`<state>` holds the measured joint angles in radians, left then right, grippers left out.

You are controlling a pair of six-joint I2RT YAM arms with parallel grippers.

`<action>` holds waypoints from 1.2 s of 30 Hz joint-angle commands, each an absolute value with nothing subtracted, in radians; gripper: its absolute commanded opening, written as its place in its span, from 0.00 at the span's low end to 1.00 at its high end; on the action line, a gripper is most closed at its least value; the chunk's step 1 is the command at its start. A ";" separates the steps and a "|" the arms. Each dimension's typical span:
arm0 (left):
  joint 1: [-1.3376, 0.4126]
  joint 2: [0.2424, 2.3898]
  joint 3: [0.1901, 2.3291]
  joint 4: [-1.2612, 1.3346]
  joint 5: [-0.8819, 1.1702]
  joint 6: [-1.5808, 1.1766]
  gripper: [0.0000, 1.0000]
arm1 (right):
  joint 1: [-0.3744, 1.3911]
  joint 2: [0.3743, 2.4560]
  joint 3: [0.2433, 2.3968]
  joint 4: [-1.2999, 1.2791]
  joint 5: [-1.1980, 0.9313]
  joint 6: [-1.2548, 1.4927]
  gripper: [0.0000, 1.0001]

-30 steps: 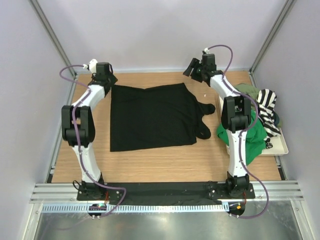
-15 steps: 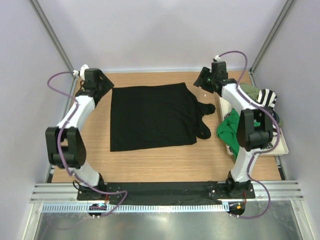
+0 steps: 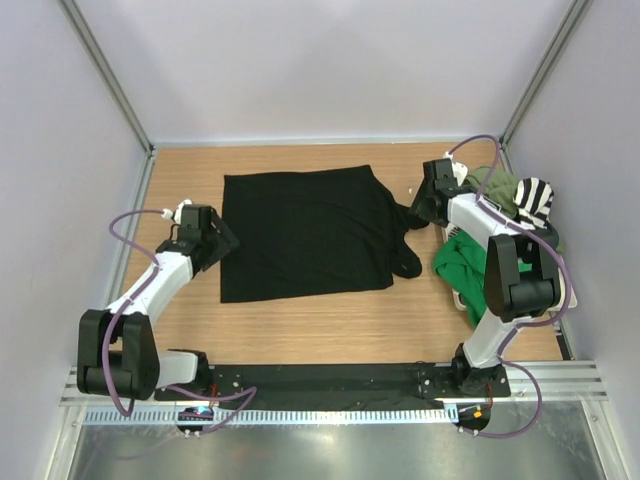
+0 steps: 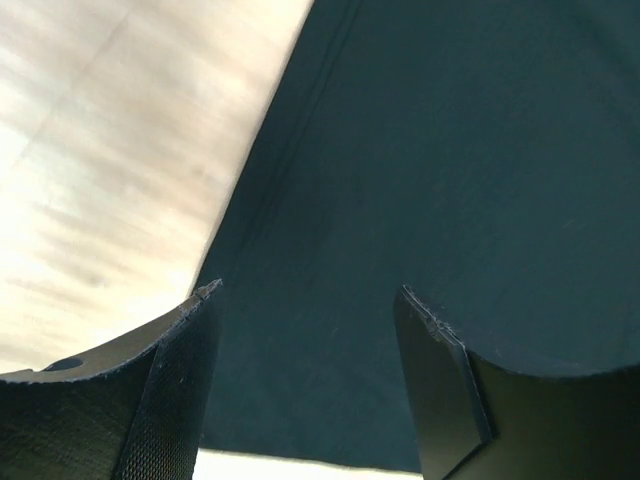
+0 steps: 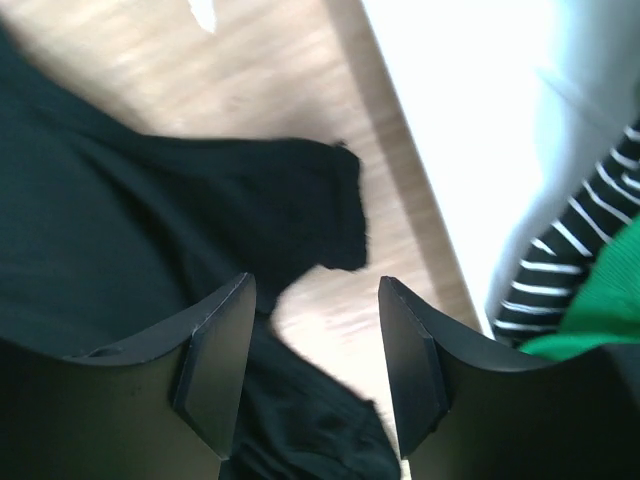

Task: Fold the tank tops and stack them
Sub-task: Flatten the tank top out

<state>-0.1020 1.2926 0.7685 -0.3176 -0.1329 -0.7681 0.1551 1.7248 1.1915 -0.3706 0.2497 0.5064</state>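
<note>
under both parted jaws, opposite ends of black tank top

No text, label, brand, number or sign can be read in any view. The black tank top is plain cloth, and the striped tank top shows only black and white bands.

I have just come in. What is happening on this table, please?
Two robot arms are working on a black tank top spread flat on the wooden table. The left gripper hovers open over its left edge, the right gripper open over its shoulder straps. Neither holds the cloth; nothing is folded yet. A green top and a striped top lie heaped on the white tray at the right.
</note>
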 commanded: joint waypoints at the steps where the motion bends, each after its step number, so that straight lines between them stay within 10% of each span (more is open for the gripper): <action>1: -0.104 1.261 0.762 -0.322 -0.113 -0.776 0.70 | 0.158 1.727 1.233 -0.347 0.342 0.528 0.58; 13: -0.104 1.348 0.747 -0.370 -0.153 -0.807 0.66 | 0.156 1.934 1.364 -0.371 0.422 0.540 0.49; 18: -0.104 1.353 0.746 -0.406 -0.147 -0.825 0.64 | 0.155 1.974 1.423 -0.376 0.459 0.548 0.07; 23: -0.104 1.344 0.721 -0.414 -0.163 -0.819 0.59 | 0.130 2.005 1.575 -0.432 0.529 0.532 0.02; 29: -0.104 1.335 0.684 -0.408 -0.190 -0.827 0.54 | 0.092 2.092 1.756 -0.494 0.543 0.506 0.08; 36: -0.104 1.330 0.669 -0.408 -0.192 -0.828 0.51 | 0.091 2.009 1.686 -0.473 0.522 0.499 0.56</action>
<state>-0.1043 1.3502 0.6792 -0.4160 -0.1669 -0.8127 0.0830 2.1067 1.7535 -0.4885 0.5079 0.5022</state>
